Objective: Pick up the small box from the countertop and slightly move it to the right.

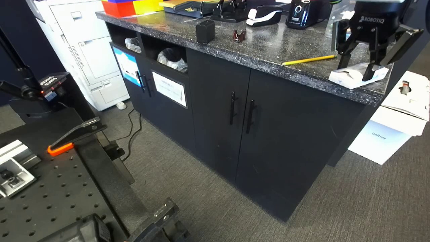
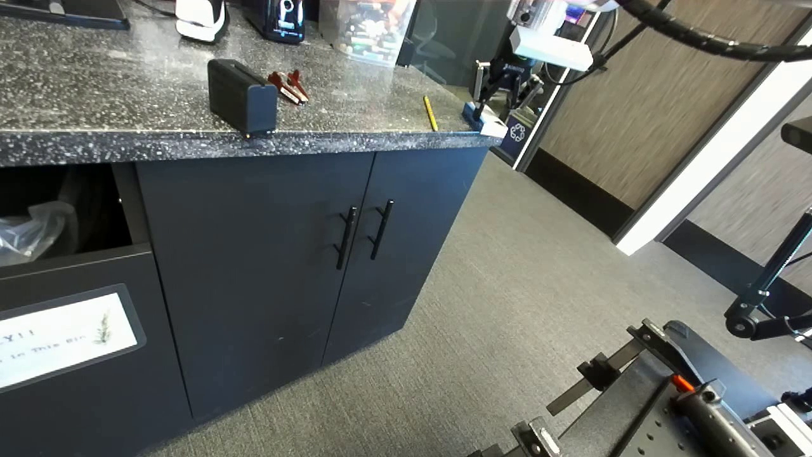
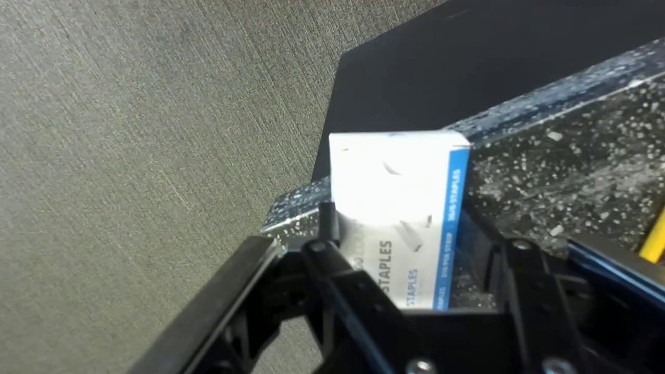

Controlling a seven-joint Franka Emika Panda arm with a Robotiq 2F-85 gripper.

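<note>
1 small box [image 3: 400, 208], white with a blue stripe and the word STAPLES, is right out at the corner of the speckled countertop [image 1: 265, 49], its end poking past the front edge in the wrist view. Flat on the surface or just above it? Cannot tell from here! Pointing down over it is the gripper [image 1: 354, 72], its 2 black fingers [image 1: 369, 71] astride the box, 1 on either side; whether they are clenched on it or merely flanking it, I cannot tell. Moving outward, 1 yellow pencil [image 1: 309, 60] lies near the box, by the front edge. Well apart, farther along, there's a small dark red piece [image 1: 239, 36], with a black block [image 2: 235, 95] standing just beside it. Towards the back, a clear tub [image 2: 374, 28] full of small bits! Below, dark cabinets [image 1: 215, 111] with slim handles [image 1: 250, 116] run down to grey carpet [image 1: 188, 181]. Off the countertop's end, a white carton [image 1: 384, 129] marked Unitree; across the carpet, a bench [image 1: 60, 205] drilled with holes, an orange-tipped clamp [image 1: 77, 133] at its edge.
</note>
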